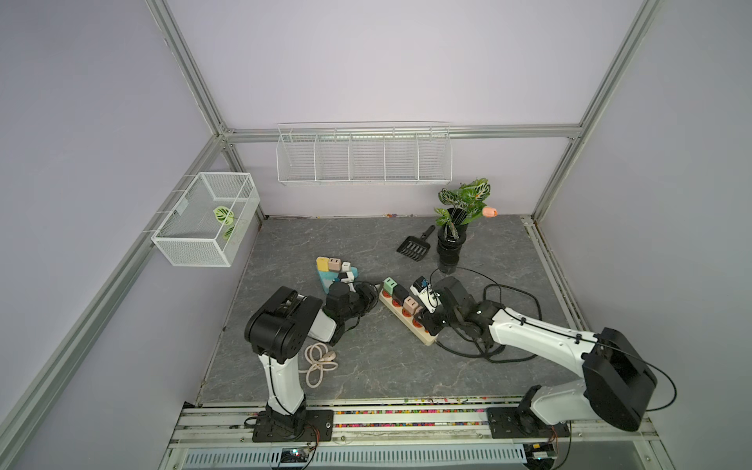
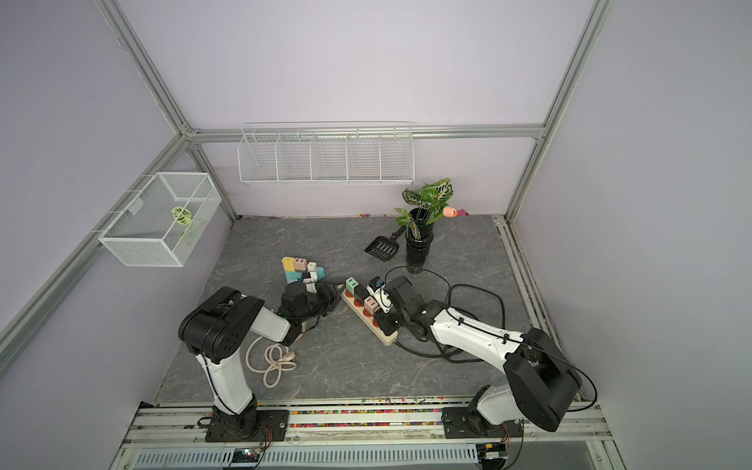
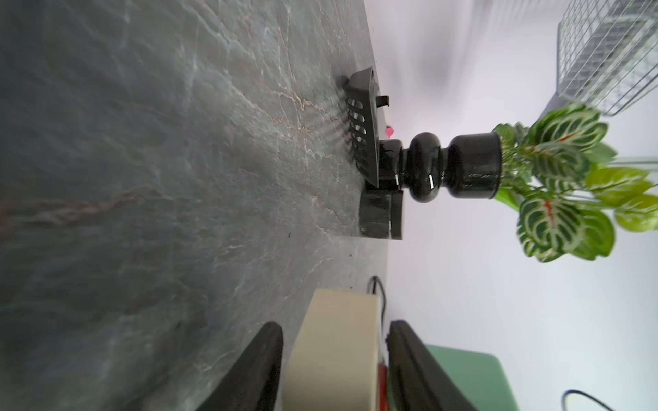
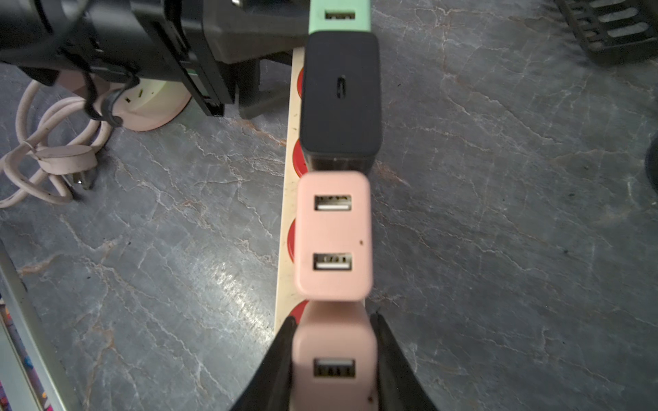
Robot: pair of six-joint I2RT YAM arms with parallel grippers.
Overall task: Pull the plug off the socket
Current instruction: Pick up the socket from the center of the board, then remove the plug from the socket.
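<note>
The right gripper point(image 4: 333, 318) is clamped on a pink plug point(image 4: 334, 366); its black fingers point(image 4: 277, 356) press against the plug's two long sides. This plug sits at the corded, near end of the beige power strip point(image 4: 283, 284). Its face with the USB port points up, away from the strip's top, and its long axis runs along the strip's length. Whether its prongs are seated cannot be told.

Further along the strip, in one line, stand a second pink plug point(image 4: 334, 235), a black plug point(image 4: 340, 92) and a green plug point(image 4: 338, 16), all with their faces up. In both top views the strip lies aslant on the grey table point(image 1: 366, 366).

At the strip's far end, beside the green plug, the left gripper point(image 3: 334, 323) has its jaws apart. They straddle the beige body, with a sliver of gap at each finger.

A black cord point(image 1: 512, 293) loops away from the strip's near end. Beyond the strip's far end lies a blue strip point(image 1: 329, 276) carrying small plugs. Well beyond the power strip stand a black vase point(image 1: 449, 248) of leaves and a black scoop point(image 1: 411, 246). A coiled pale cable point(image 1: 319, 362) lies apart from the strip on the left arm's side.
</note>
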